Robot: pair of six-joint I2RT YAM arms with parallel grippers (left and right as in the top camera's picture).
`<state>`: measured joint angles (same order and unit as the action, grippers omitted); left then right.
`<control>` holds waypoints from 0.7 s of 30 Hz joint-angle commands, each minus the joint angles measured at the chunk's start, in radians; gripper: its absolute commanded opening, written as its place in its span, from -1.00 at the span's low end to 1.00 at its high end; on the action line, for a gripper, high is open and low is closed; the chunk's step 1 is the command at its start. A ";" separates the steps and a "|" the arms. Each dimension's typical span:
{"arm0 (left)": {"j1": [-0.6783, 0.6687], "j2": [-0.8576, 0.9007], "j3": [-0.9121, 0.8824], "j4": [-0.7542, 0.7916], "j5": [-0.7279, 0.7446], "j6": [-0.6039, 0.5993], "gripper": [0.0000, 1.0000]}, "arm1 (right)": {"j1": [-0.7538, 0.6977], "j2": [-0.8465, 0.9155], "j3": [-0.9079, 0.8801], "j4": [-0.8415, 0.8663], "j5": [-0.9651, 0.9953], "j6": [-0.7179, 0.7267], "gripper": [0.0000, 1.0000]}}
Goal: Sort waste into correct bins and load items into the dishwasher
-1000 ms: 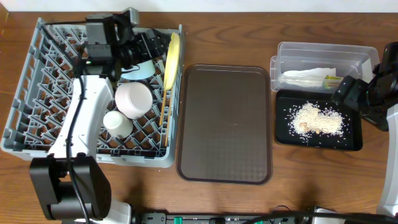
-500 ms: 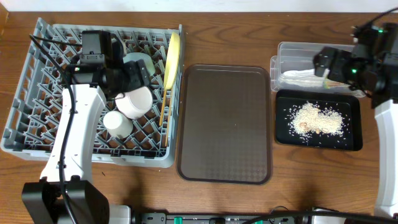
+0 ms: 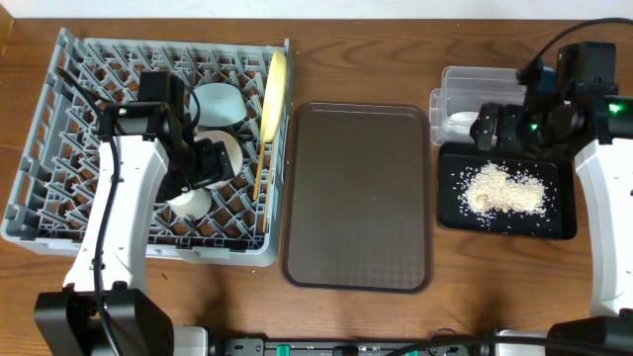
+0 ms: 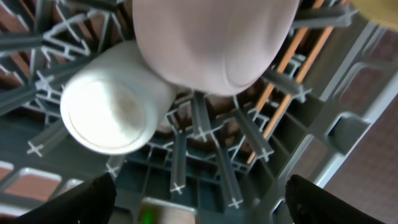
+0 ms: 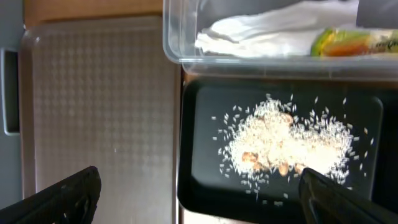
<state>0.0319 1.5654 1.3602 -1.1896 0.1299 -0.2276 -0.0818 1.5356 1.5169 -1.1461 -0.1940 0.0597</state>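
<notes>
1. Now the left gripper (image 3: 210, 163), spread and empty, is hovering; the pale-pink bowl (image 4: 211, 43) and white cup (image 4: 112, 115) are sitting just beneath it in the dish rack (image 4: 348, 118).
2. Rising straight up is probably avoiding the pegs best.
3. The right gripper (image 5: 199, 193), also spread, is holding nothing.

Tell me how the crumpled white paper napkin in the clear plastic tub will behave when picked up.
The crumpled white paper napkin lies in loose, soft folds, so it will probably flop and squash rather than hold shape. It looks thin, likely very light. The green-and-yellow snack wrapper lies right beside it in the clear plastic tub and might drag along.
</notes>
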 commanded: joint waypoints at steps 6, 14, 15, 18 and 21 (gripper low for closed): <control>-0.057 -0.266 -0.187 0.088 -0.015 0.090 0.80 | 0.005 -0.239 -0.237 0.134 0.017 0.006 0.98; -0.156 -0.712 -0.518 0.376 -0.019 0.103 0.82 | 0.004 -0.627 -0.570 0.320 0.074 0.006 0.98; -0.156 -0.752 -0.541 0.379 -0.019 0.103 0.83 | 0.004 -0.653 -0.587 0.314 0.073 0.006 0.99; -0.156 -0.854 -0.583 0.377 -0.019 0.103 0.93 | 0.004 -0.724 -0.625 0.266 0.074 0.006 0.99; -0.156 -0.901 -0.586 0.358 -0.019 0.103 0.94 | 0.004 -0.753 -0.632 0.190 0.073 0.007 0.98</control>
<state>-0.1200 0.7052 0.7807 -0.8246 0.1238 -0.1341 -0.0818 0.8062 0.9012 -0.9119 -0.1333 0.0635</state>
